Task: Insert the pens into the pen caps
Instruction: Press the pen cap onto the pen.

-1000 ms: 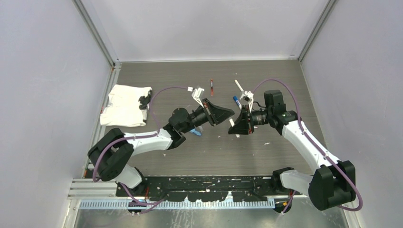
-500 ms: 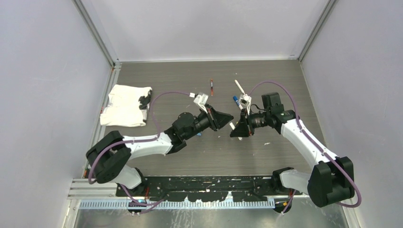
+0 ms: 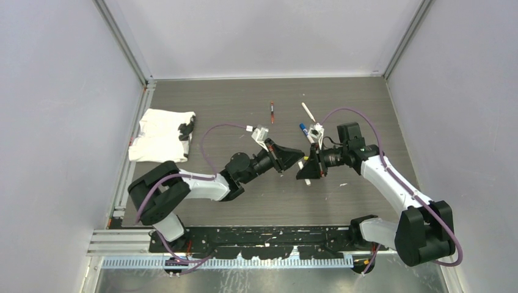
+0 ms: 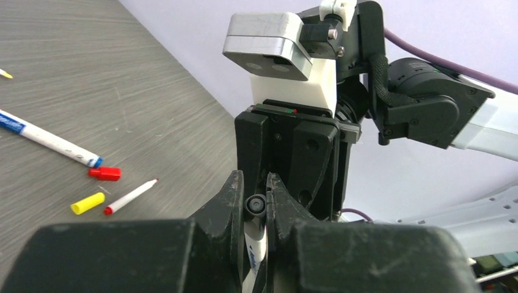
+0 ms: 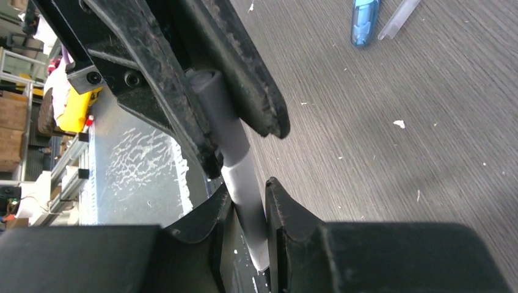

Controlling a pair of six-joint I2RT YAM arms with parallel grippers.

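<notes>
My left gripper (image 3: 298, 159) and right gripper (image 3: 304, 169) meet tip to tip above the table's middle. In the right wrist view my right gripper (image 5: 247, 190) is shut on the white barrel of a pen (image 5: 244, 183). The pen's far end carries a grey-black pen cap (image 5: 211, 101) pinched between my left fingers. In the left wrist view my left gripper (image 4: 255, 183) is shut on that cap (image 4: 255, 204), with the white barrel (image 4: 256, 250) below it. A blue-tipped pen (image 4: 49, 139), a red-tipped pen (image 4: 130, 196), a red cap (image 4: 104, 174) and a yellow cap (image 4: 87, 203) lie on the table.
A red-ended pen (image 3: 272, 112), a white pen (image 3: 308, 112) and a blue-ended pen (image 3: 302, 127) lie at the back. A white cloth (image 3: 160, 135) lies at the left with a dark item (image 3: 186, 129) on its edge. A light-blue oblong piece (image 5: 364, 22) lies on the table.
My left gripper and my right gripper have both moved slightly down. The two grippers still meet on the same pen.
</notes>
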